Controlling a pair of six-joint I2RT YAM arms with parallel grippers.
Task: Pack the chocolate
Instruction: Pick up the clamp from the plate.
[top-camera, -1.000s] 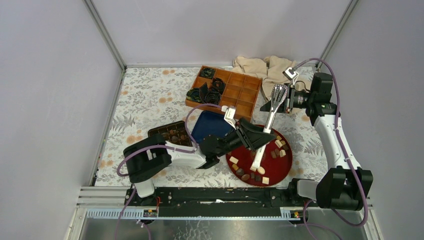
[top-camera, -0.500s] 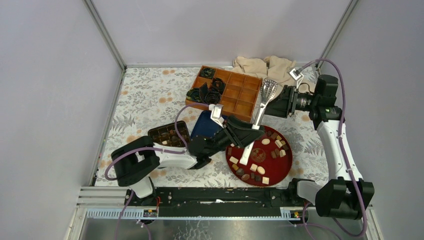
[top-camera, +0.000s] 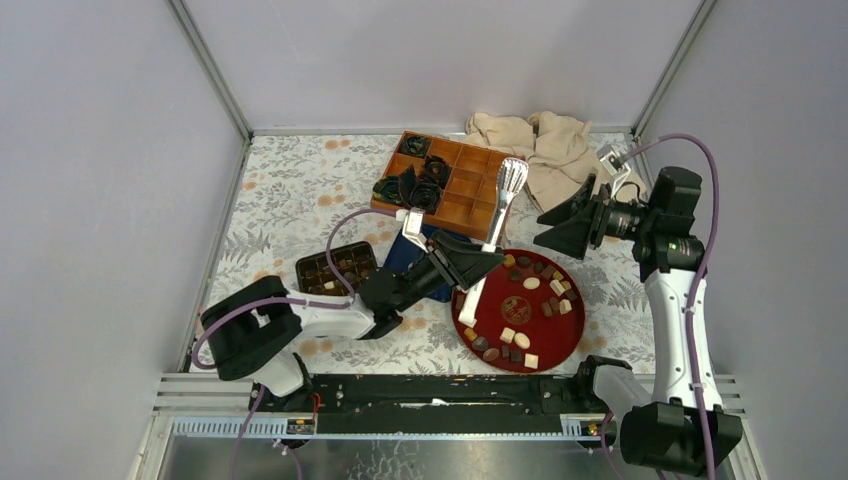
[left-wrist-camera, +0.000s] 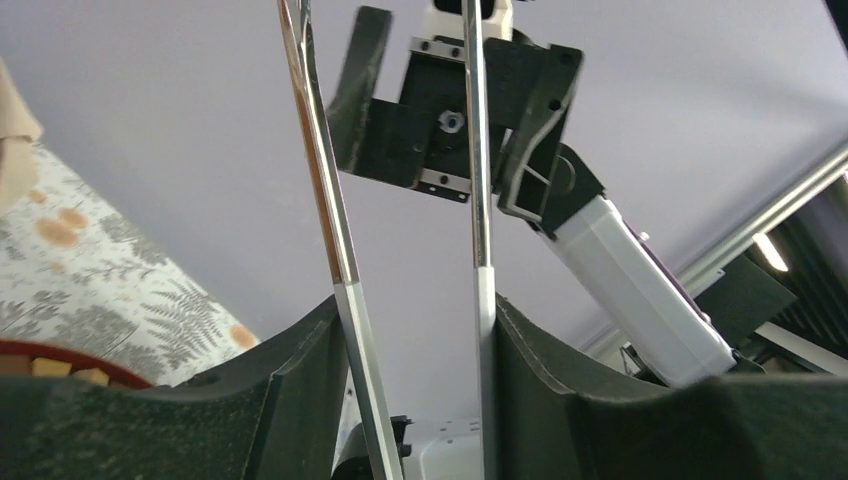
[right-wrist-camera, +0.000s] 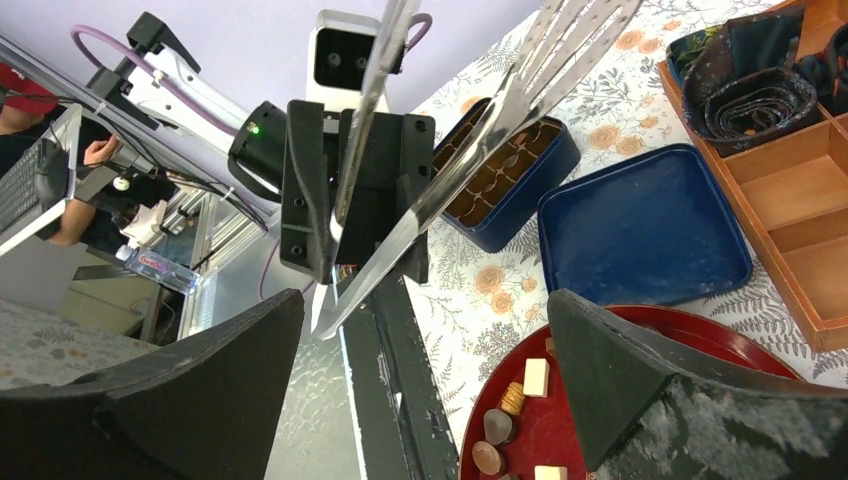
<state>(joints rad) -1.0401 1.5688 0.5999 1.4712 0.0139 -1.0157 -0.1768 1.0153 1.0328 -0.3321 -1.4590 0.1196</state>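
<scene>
The chocolate (top-camera: 510, 340) lies as several small brown and cream pieces on a red plate (top-camera: 545, 335), with more in a blue tin (top-camera: 337, 268). My left gripper (top-camera: 470, 268) is shut on the white handle of silver tongs (top-camera: 510, 178), which point toward the back. In the left wrist view both tong arms (left-wrist-camera: 345, 300) are pressed between my left gripper's (left-wrist-camera: 415, 330) fingers. My right gripper (top-camera: 562, 226) stands wide open to the right of the tongs, holding nothing. In the right wrist view, the tongs (right-wrist-camera: 520, 100) hang ahead of the right gripper (right-wrist-camera: 425, 370), with chocolate (right-wrist-camera: 537, 376) on the plate (right-wrist-camera: 548, 440) below.
A wooden compartment box (top-camera: 470, 190) with black paper cups (top-camera: 415, 185) sits behind the plate. The tin's blue lid (top-camera: 418, 252) lies under my left arm. A beige cloth (top-camera: 540, 145) is bunched at the back right. White walls enclose the flowered table.
My right gripper opened, let go of the tongs' head and drew back to the right. My left arm shifted left with the tongs, whose head now leans over the wooden box.
</scene>
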